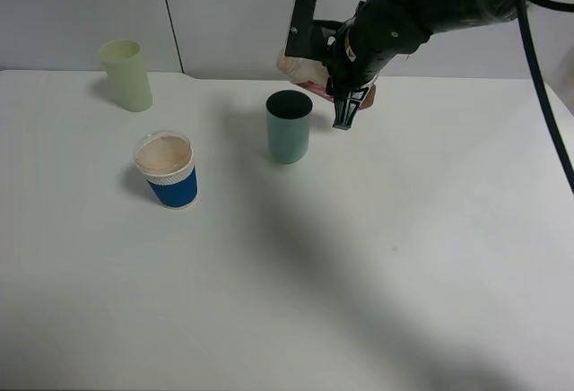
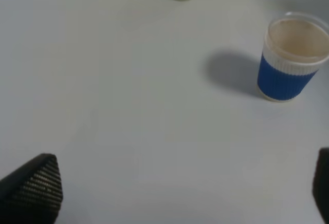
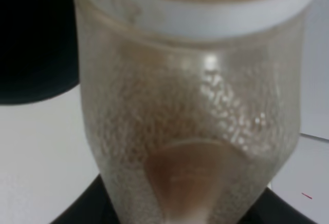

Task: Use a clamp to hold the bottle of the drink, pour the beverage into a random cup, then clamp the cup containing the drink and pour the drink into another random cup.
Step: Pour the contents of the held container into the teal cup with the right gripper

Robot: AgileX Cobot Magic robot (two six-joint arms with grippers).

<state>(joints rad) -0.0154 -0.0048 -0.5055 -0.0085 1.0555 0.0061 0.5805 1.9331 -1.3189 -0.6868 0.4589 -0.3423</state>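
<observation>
My right clamp (image 1: 348, 107) is shut on the bottle of the drink (image 1: 302, 72), which lies tipped on its side in the air, its whitish neck toward the teal cup (image 1: 289, 126) and just above and behind the rim. The right wrist view is filled by the translucent bottle (image 3: 190, 116), with brownish drink inside it. No stream of drink shows. My left gripper (image 2: 185, 188) is open over bare table, with nothing between its fingertips (image 2: 38, 183). It is out of the high view.
A blue paper cup (image 1: 168, 170) with a white rim stands left of the teal cup and shows again in the left wrist view (image 2: 290, 59). A pale yellow-green tumbler (image 1: 126, 74) stands at the back left. The white table (image 1: 359, 274) ends at a grey wall behind.
</observation>
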